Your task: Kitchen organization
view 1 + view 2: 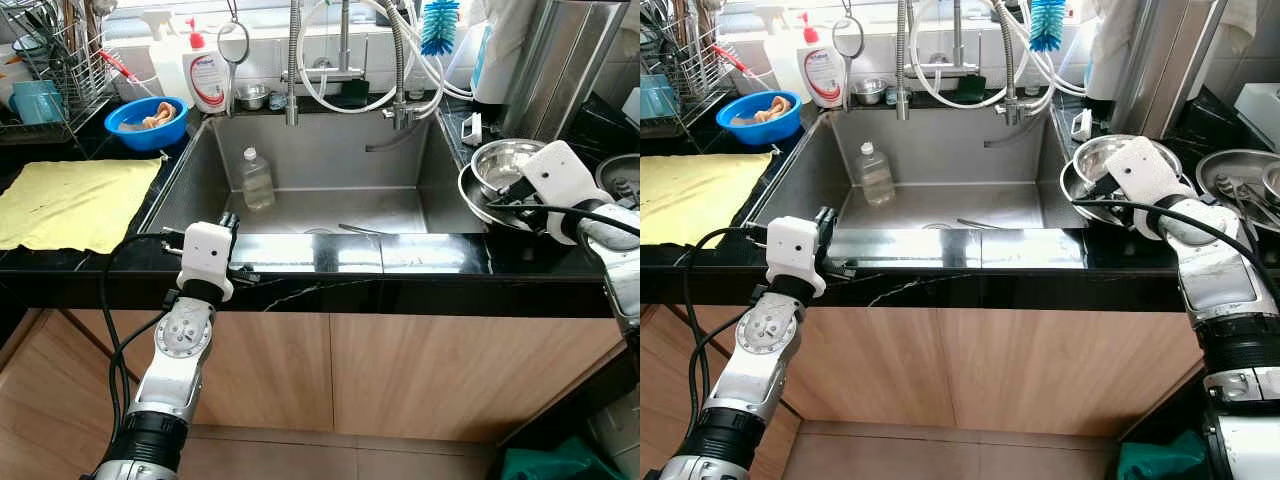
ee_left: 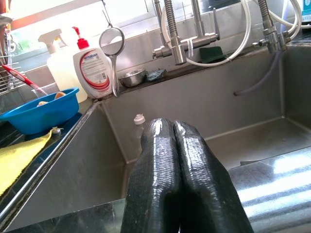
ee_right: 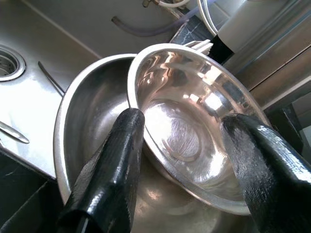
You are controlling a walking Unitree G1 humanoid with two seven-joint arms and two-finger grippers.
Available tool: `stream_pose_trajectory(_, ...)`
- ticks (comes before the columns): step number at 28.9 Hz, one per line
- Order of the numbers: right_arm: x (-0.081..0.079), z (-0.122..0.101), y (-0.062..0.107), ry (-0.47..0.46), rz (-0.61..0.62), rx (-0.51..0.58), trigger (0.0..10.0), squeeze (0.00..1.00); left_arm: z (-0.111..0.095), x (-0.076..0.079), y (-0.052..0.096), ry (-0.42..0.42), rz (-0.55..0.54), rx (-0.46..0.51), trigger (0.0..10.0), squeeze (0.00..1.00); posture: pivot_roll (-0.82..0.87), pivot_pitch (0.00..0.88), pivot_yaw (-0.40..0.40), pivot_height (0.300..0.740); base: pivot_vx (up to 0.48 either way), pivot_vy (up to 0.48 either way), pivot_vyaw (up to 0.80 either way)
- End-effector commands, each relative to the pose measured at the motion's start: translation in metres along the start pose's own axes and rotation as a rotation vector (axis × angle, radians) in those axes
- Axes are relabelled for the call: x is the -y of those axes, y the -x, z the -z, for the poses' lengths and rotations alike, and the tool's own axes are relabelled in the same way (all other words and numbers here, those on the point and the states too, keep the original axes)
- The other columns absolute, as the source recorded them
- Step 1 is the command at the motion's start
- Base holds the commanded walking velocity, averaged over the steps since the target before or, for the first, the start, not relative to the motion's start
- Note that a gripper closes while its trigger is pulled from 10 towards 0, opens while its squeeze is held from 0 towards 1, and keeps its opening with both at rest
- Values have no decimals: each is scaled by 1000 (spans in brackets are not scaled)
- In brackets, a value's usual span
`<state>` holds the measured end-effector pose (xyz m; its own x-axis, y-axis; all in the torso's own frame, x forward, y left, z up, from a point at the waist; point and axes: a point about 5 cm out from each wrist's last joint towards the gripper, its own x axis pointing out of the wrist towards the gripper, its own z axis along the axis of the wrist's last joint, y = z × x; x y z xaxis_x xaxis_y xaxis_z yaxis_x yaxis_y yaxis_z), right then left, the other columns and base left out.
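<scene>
Two bowls: a small shiny round steel bowl [image 3: 189, 121] is sitting tilted inside a wider shallow steel bowl [image 3: 85, 121] on the black counter to the right of the sink [image 1: 330, 215].
Right gripper [image 3: 182, 160]: its two black fingers are standing spread, straddling the small bowl's near rim, one finger [image 3: 114, 160] lying in the gap between the two bowls; nothing is clamped yet.
Slip risk: the polished, curved rim looks slick, so a pinch may be squeezing the small bowl out sideways.
Knock risk: a skid could be pushing the stack toward the sink edge or into the steel tray of utensils [image 1: 1240, 185] just beside it.
Left gripper [image 2: 177, 141]: its fingers are pressed together, holding nothing, pointing over the sink's front edge.
Sink contents: a clear plastic bottle [image 1: 257, 178] is standing in the basin.
</scene>
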<state>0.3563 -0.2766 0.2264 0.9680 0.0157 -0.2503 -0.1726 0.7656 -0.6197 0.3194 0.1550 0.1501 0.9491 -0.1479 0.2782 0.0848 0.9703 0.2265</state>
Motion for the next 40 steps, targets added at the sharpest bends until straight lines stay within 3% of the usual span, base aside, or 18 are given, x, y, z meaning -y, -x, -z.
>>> stream_pose_trajectory(1,2,-11,-1,8,-5,35,10000,0,-3,-3,-4,-19,5,7,10000,0,-232,0,83,731,0,0,0)
stream_pose_trajectory(8,0,-16,-3,1,-19,62,10000,0,-3,-4,-4,-23,2,8,10000,0,-233,0,84,731,0,0,0)
stream_pose_trajectory(17,-12,-4,-4,6,-102,14,10000,0,-3,-4,-3,-20,4,4,10000,0,-236,0,86,731,0,0,0)
stream_pose_trajectory(39,-2,4,-6,4,-30,-33,10000,0,-2,-1,-4,-12,10,-2,10000,0,-247,0,91,731,0,0,0)
stream_pose_trajectory(40,-2,5,-6,3,-27,-33,7686,0,-2,-1,-4,-12,10,-2,10000,0,-247,0,93,731,0,0,0)
